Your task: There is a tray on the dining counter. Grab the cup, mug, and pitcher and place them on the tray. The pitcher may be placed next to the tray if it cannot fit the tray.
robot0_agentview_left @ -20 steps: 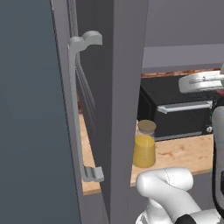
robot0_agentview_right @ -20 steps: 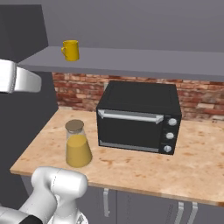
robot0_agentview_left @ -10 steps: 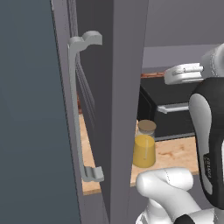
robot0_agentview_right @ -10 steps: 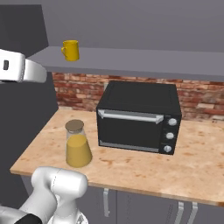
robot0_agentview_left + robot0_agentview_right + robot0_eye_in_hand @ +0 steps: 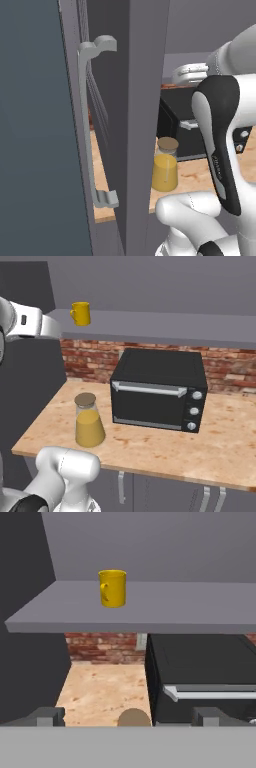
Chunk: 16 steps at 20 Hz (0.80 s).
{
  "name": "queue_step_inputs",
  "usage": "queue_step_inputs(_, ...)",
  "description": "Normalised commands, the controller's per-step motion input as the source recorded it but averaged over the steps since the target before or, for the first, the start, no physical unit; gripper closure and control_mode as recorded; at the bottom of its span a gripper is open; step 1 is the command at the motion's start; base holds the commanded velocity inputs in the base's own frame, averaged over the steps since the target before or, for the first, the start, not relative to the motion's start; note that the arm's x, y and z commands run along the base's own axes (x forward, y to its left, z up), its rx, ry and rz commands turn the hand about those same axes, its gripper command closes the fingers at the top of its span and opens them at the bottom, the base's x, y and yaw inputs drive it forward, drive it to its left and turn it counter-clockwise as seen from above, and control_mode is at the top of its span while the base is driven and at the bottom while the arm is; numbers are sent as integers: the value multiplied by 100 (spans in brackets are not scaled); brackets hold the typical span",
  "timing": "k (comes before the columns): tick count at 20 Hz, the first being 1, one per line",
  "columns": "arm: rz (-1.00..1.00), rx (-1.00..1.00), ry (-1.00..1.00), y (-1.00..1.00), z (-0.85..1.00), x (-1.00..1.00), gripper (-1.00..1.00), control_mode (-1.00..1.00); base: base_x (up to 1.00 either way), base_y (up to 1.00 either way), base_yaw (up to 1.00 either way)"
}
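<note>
Item: mug [image 5: 113,587], sitting on the grey shelf [image 5: 150,609] above the toaster oven [image 5: 157,388]; pitcher [image 5: 88,420] standing on the bench left of that oven. Claw [image 5: 128,716] gaping wide, holding nothing, facing the mug. Step: mug pickup seemingly beginning; next move requiring a forward reach

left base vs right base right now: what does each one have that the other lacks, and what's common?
Left base view alone: the tall dark grey door close to the camera, with its long pale handle.

Right base view alone: the mug standing on the grey shelf.

Shared: the pitcher of juice upright on the tan counter, just left of the black oven, not touching it.
</note>
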Motion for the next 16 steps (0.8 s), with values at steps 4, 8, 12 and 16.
queue_step_inputs(4,0,0,0,4,0,62,-100,-100,0,0,0)
queue_step_inputs(8,0,0,0,9,0,55,-100,-100,0,0,0)
queue_step_inputs(12,0,0,0,13,0,44,-100,-100,0,0,0)
queue_step_inputs(16,0,0,0,13,0,27,-100,-100,0,0,0)
